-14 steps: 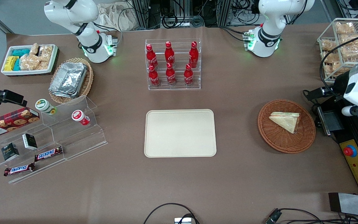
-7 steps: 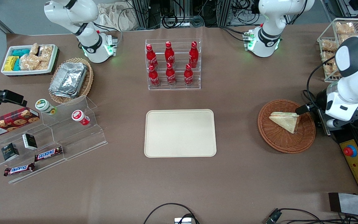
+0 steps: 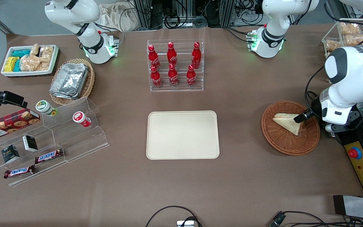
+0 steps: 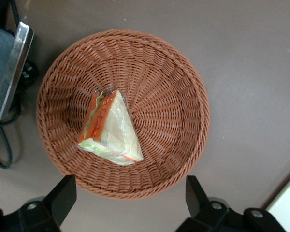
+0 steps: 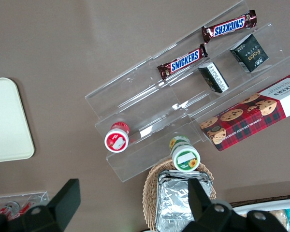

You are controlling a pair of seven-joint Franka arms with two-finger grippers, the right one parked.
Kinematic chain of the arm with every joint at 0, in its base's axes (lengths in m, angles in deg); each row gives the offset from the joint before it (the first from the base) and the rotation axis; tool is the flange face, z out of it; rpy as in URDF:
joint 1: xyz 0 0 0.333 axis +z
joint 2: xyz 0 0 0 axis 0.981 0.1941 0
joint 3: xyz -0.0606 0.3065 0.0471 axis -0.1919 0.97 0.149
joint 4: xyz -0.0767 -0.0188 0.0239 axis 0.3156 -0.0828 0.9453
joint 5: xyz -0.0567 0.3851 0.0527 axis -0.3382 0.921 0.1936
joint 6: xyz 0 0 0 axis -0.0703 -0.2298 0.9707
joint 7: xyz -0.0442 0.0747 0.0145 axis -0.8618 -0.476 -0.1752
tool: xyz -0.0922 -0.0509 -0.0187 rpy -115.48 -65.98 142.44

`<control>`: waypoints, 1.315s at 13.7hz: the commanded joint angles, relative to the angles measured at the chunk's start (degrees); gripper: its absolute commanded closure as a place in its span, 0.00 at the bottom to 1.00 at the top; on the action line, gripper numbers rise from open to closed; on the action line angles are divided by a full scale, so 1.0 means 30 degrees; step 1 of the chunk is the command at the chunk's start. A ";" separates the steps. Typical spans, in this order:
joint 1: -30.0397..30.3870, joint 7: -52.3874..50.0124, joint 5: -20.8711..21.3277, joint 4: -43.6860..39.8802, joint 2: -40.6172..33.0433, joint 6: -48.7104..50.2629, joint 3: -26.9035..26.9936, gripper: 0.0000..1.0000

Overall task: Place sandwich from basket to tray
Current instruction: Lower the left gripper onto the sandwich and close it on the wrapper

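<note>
gripper (image 4: 126,193) above basket (image 4: 179,96) | fingers (image 4: 63,195) apart, tips in view | sandwich (image 4: 113,128) unobstructed

Gripper (image 4: 126,203) cut off by the wrist picture's edge, only the two dark fingers (image 4: 62,195) showing, spread wide, apart from the basket (image 4: 179,101). In front view, mostly hidden under the white arm (image 3: 348,82); one tip perhaps over the sandwich (image 3: 287,122) corner. Tray (image 4: 287,208) barely a sliver.
</note>
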 commanded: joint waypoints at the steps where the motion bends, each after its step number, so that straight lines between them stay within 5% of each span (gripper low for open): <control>1: 0.0051 -0.1563 0.0126 0.1660 -0.0637 -0.1845 0.0021 0.00; 4: 0.0080 -0.2619 0.0387 0.1897 -0.0316 -0.2084 0.0080 0.00; 8: 0.0402 -0.4670 0.2818 0.1926 0.0387 -0.2142 0.0051 0.00; 18: 0.0461 -0.5698 0.2821 0.2776 0.1677 -0.4924 0.0080 0.00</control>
